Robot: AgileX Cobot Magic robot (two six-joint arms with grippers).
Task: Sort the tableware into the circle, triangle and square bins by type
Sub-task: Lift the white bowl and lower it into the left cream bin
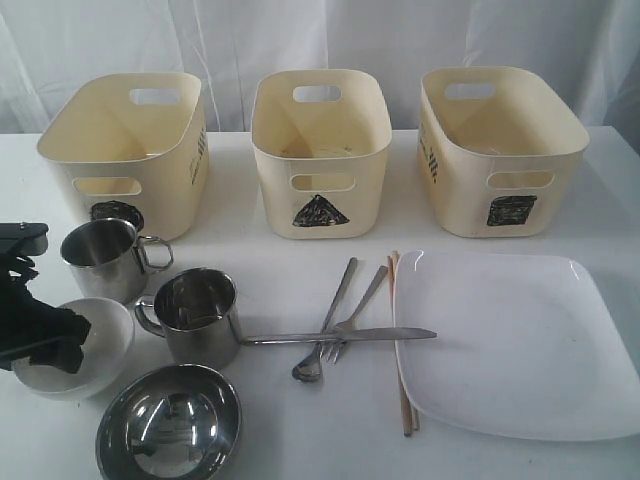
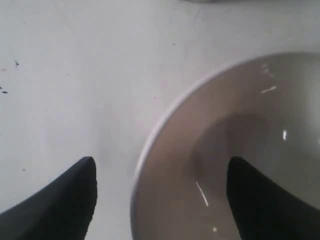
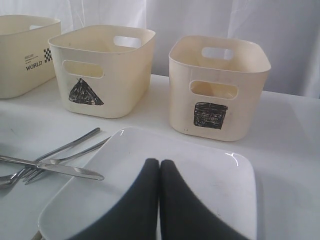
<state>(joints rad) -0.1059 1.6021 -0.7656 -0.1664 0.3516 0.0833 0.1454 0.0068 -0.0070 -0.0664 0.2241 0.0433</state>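
My left gripper hangs open over the white bowl at the table's front left. In the left wrist view its fingers straddle the bowl's rim, one outside and one inside, with the left gripper holding nothing. Two steel mugs and a steel bowl stand close by. Knife, fork, spoon and chopsticks lie beside the square plate. My right gripper is shut and empty above the plate; it is outside the exterior view.
Circle bin, triangle bin and square bin stand in a row at the back before a white curtain. The triangle bin and square bin also face the right wrist camera. The knife's tip overlaps the plate's edge.
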